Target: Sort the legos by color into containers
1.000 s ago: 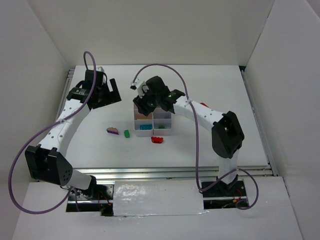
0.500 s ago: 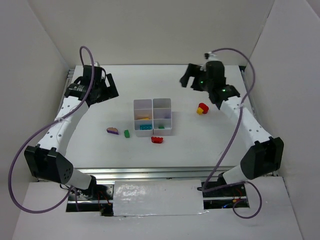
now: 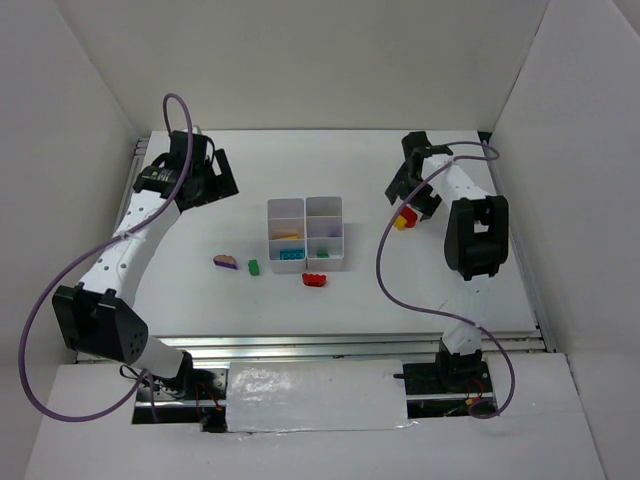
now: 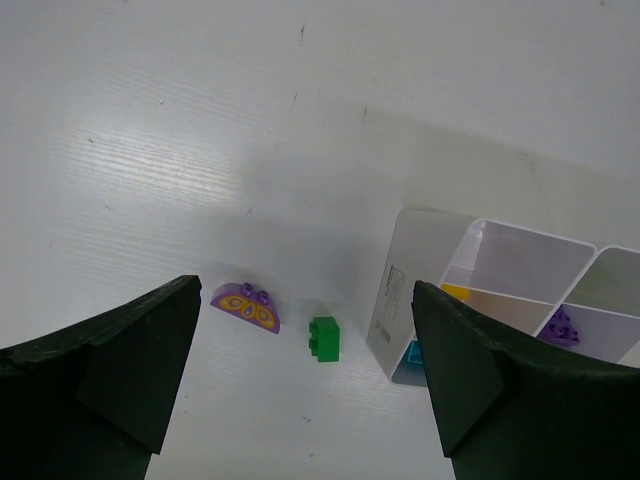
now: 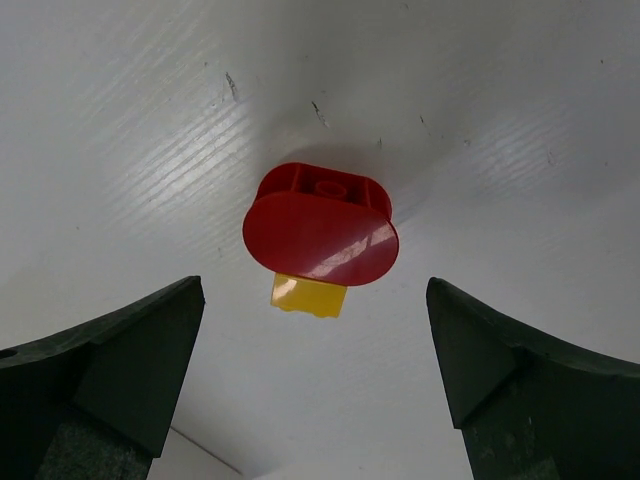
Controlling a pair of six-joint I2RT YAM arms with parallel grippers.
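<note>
The containers (image 3: pixel 305 233) stand mid-table, with yellow, teal and purple legos inside. On the table to their left lie a purple half-round lego (image 3: pixel 225 262) and a green lego (image 3: pixel 254 267); a red lego (image 3: pixel 315 280) lies in front. To the right, a red rounded lego (image 3: pixel 406 213) rests on a yellow lego (image 3: pixel 399 223). My right gripper (image 3: pixel 408 196) hangs open just above that pair, with the red lego (image 5: pixel 320 225) and the yellow lego (image 5: pixel 309 294) ahead of its empty jaws. My left gripper (image 3: pixel 222 182) is open and empty at the back left, looking at the purple lego (image 4: pixel 245 306), the green lego (image 4: pixel 324 338) and the containers (image 4: pixel 480 270).
White walls close in the table at the back and both sides. A metal rail (image 3: pixel 350 345) runs along the near edge by the arm bases. Purple cables loop off both arms.
My right arm swung from over the containers to the far right and came down by the red and yellow pair, its jaws opening wide. The left arm barely moved.
</note>
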